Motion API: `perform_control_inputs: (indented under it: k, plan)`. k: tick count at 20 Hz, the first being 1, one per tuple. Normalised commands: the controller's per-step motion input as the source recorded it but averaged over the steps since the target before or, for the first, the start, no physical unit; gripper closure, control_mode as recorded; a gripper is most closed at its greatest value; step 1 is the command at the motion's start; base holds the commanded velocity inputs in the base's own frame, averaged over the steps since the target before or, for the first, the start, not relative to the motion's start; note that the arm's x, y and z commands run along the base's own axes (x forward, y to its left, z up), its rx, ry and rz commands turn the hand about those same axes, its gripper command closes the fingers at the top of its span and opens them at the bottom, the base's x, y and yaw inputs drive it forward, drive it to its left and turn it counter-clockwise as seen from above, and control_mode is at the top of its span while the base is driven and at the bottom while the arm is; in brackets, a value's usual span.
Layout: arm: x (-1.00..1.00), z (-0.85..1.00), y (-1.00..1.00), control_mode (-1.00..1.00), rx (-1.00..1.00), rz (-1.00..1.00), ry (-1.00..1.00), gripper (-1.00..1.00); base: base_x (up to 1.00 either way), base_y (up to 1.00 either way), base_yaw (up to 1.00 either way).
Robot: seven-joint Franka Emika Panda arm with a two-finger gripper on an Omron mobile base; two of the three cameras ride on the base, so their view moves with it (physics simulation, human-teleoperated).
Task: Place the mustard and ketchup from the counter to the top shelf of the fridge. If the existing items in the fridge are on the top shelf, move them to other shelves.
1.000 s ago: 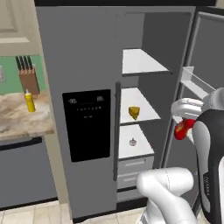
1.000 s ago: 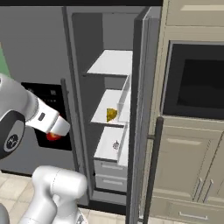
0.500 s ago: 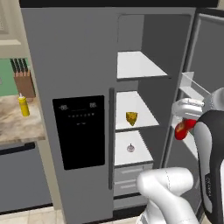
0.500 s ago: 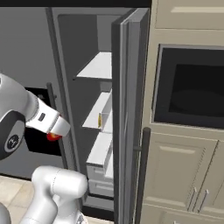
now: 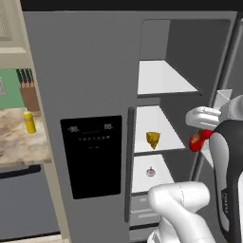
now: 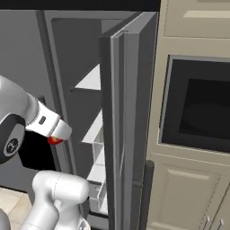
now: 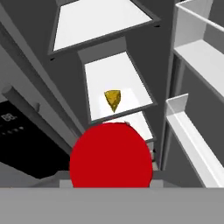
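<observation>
My gripper (image 5: pixel 202 127) is shut on the ketchup (image 5: pixel 197 141), a small red bottle held in front of the open fridge (image 5: pixel 80 85), level with its second shelf. In the hand view the ketchup (image 7: pixel 111 155) hides the fingertips. In the right base view the ketchup (image 6: pixel 55 140) pokes out under the white hand. The top shelf (image 5: pixel 163 78) (image 7: pixel 100 19) is a flat white panel above. The yellow cheese wedge (image 5: pixel 153 139) (image 7: pixel 113 99) lies on the second shelf, and a tiny pale bulb (image 5: pixel 151 172) on the shelf below. The mustard (image 5: pixel 30 122) stands on the counter (image 5: pixel 16 147) at the left.
A knife block (image 5: pixel 28 90) stands behind the mustard. The fridge's closed left door carries a black dispenser panel (image 5: pixel 92 154). Its open right door (image 6: pixel 128 126) with white bins (image 7: pixel 199 57) stands edge-on just right of the arm. A wall oven (image 6: pixel 197 108) lies beyond it.
The whole picture has shifted: the base has driven nearer the fridge and sideways. The open door now hides most of the shelves in the right base view. The gripper still holds the ketchup.
</observation>
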Motion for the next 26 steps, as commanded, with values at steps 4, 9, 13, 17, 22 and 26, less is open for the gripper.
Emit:
perform_control_inputs:
  k: [4, 9, 13, 17, 22, 26]
  plan:
    - [0.0, 0.0, 0.0, 1.0, 0.0, 0.0, 0.0, 1.0, 0.76, -0.04, 0.04]
    - [0.54, 0.37, 0.0, -1.0, 0.0, 0.05, -0.03, 1.0, 0.16, 0.0, 0.0]
    - [0.67, 0.61, 0.0, -1.0, -0.02, 0.12, 0.0, 1.0, 0.0, 0.0, 0.0]
    - [0.99, 0.16, -0.19, -1.0, -0.04, 0.09, 0.0, 1.0, 0.0, 0.0, 0.0]
    - [1.0, 0.0, -0.43, -1.0, -0.06, 0.04, 0.0, 1.0, 0.0, 0.0, 0.0]
    - [0.99, -0.14, -0.23, -1.0, -0.05, 0.11, -0.01, 1.0, 0.0, 0.0, 0.0]
